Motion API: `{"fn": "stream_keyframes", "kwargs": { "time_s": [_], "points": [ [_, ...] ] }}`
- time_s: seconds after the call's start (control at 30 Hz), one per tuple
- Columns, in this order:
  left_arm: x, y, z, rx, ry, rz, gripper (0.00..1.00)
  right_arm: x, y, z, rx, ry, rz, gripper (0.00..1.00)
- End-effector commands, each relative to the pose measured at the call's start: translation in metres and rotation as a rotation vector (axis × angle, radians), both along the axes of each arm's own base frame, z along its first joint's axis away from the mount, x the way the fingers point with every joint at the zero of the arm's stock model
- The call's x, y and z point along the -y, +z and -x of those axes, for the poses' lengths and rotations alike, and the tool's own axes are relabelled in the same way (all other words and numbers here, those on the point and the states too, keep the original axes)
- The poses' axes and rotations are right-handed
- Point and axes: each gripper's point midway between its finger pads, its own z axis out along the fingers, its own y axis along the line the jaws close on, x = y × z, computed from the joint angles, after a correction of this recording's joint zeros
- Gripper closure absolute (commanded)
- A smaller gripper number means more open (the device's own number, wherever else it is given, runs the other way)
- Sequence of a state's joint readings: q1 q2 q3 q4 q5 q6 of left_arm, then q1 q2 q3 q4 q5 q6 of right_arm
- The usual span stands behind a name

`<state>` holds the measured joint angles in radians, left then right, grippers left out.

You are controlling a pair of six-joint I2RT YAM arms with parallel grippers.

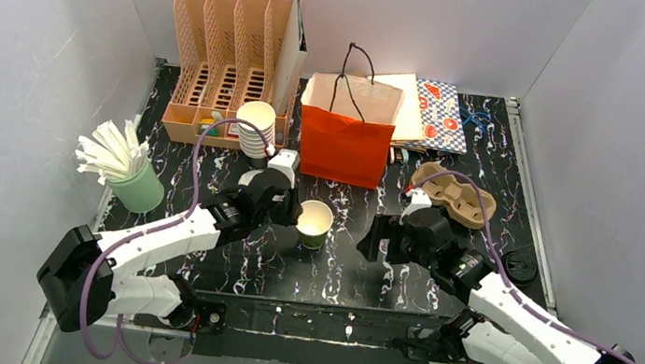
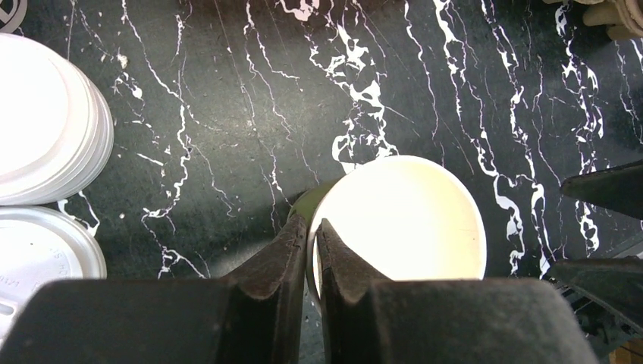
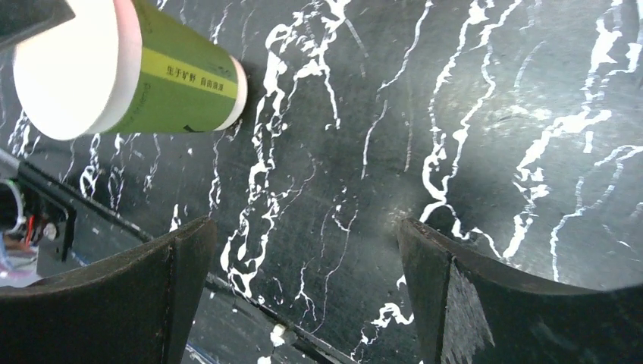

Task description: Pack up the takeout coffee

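Note:
A green paper cup (image 1: 314,221) with a pale inside and no lid stands upright in the middle of the black marbled table (image 1: 334,278). My left gripper (image 1: 296,218) is shut on the cup's near-left rim, one finger inside the cup and one outside. The left wrist view shows the cup (image 2: 402,220) from above and the gripper (image 2: 312,227) pinching the rim. My right gripper (image 1: 374,238) is open and empty, just right of the cup. The right wrist view shows the gripper (image 3: 307,243) over bare table and the cup (image 3: 167,80) at upper left.
An orange paper bag (image 1: 345,138) stands open behind the cup. A cardboard cup carrier (image 1: 451,196) and a coiled black cable (image 1: 520,266) lie at the right. A stack of white cups (image 1: 256,126), a straw holder (image 1: 135,181) and white lids (image 2: 42,129) are at the left.

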<state>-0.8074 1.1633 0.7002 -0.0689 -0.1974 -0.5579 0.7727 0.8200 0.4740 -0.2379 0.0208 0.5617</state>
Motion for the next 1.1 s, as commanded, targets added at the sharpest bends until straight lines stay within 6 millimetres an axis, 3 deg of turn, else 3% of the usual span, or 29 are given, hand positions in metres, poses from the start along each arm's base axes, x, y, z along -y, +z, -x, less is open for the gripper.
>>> {"fn": "stream_keyframes", "kwargs": {
  "time_s": [0.0,0.1,0.27,0.33,0.43,0.57,0.73,0.87,1.07],
  "points": [
    [0.007,0.020,-0.014,0.070,0.017,0.028,0.88,0.018,0.015,-0.019,-0.021,-0.171,0.084,0.02],
    [0.007,0.017,-0.015,0.072,0.021,0.024,0.78,0.021,0.013,-0.020,-0.034,-0.184,0.104,0.02],
    [-0.001,0.020,-0.015,0.064,0.050,-0.006,0.49,0.011,0.019,-0.017,-0.021,-0.145,0.051,0.02],
    [-0.012,0.029,-0.014,0.074,0.082,-0.032,0.35,0.010,0.025,-0.017,-0.011,-0.138,0.035,0.02],
    [-0.039,0.041,-0.011,0.089,0.155,-0.094,0.04,0.018,0.030,-0.021,-0.016,-0.200,0.051,0.02],
    [-0.082,0.039,0.001,0.070,0.285,-0.208,0.02,0.027,0.037,-0.025,-0.040,-0.273,0.089,0.02],
    [-0.126,0.008,0.014,-0.011,0.417,-0.368,0.02,0.023,0.039,-0.025,-0.072,-0.260,0.113,0.02],
    [-0.143,-0.007,0.012,-0.071,0.451,-0.419,0.02,0.017,0.042,-0.024,-0.060,-0.222,0.091,0.02],
    [-0.157,-0.023,-0.002,-0.175,0.525,-0.294,0.02,0.008,0.058,-0.023,-0.006,-0.165,0.021,0.02]
  ]
}}
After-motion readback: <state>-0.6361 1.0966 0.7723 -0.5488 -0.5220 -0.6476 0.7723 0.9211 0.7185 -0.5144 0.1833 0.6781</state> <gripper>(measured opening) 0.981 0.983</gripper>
